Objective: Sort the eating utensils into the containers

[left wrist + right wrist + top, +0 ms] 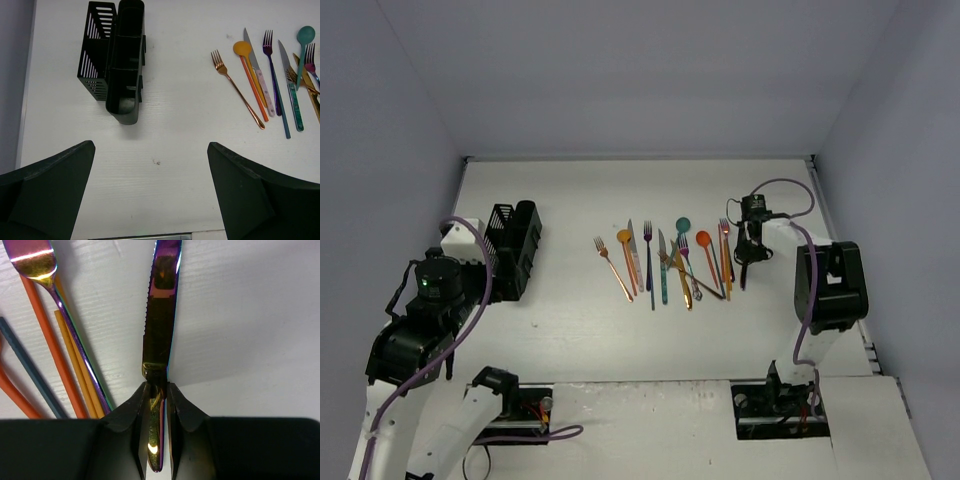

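Observation:
The eating utensils (665, 262) lie in a loose row at the table's middle: a copper fork (237, 90), an orange spoon (249, 72), a teal spoon (304, 37) and others. An iridescent knife (160, 315) lies at the row's right end, blade pointing away. My right gripper (159, 390) is shut on its handle, one finger pressed to each side. The black caddy (515, 245) stands at the far left; its compartments (122, 60) that show hold nothing. My left gripper (151, 147) hovers open over bare table, short of the caddy.
Beside the gripped knife lie an iridescent fork (35, 262) and orange and blue handles (50, 355), close to the right fingers. Grey walls enclose the table on three sides. The arm bases (780, 400) sit at the near edge.

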`<state>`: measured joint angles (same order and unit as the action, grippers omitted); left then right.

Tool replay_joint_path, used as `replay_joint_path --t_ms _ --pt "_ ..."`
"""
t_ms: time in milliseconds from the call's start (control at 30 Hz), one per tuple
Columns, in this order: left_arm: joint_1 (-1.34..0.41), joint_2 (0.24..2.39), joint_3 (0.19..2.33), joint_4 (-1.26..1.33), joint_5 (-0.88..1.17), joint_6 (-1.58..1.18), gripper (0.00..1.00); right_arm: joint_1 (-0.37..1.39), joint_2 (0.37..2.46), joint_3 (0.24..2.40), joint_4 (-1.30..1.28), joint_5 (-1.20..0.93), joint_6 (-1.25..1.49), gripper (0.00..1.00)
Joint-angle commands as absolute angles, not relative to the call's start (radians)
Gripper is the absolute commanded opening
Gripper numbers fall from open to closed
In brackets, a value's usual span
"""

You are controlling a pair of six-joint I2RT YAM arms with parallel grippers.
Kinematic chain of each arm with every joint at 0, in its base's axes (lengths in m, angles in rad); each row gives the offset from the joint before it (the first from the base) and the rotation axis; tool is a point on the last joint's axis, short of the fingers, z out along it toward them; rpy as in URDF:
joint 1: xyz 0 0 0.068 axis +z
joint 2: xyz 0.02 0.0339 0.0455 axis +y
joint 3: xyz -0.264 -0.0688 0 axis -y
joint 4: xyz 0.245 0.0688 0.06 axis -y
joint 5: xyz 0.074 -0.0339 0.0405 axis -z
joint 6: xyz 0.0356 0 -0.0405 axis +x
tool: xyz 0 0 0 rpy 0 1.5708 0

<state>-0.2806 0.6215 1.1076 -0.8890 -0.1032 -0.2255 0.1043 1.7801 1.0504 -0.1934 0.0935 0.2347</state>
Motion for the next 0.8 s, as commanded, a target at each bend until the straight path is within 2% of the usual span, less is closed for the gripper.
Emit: replay_joint_path --t_ms 0,200,333,533,767 --pt "-0.284 0.646 1.137 -0.831 -0.051 -0.261 0.95 0.121 1.64 1.097 -0.208 0.183 0.204 0.0" --pt "-0.284 0.691 1.202 -0.806 0.049 -0.291 0.94 0.227 1.472 1.124 -0.196 0.196 0.128 0.0" --pt "-0.284 0.727 1.229 -0.717 0.177 -0.346 0.94 0.308 1.356 1.121 -0.155 0.118 0.084 0.0" --pt "-0.285 0.802 1.214 -0.446 0.341 -0.509 0.94 0.493 1.196 1.113 -0.071 -0.035 0.041 0.0" --pt "-0.373 0.921 1.201 -0.183 0.335 -0.627 0.92 0.683 1.15 1.092 0.064 -0.129 0.057 0.0"
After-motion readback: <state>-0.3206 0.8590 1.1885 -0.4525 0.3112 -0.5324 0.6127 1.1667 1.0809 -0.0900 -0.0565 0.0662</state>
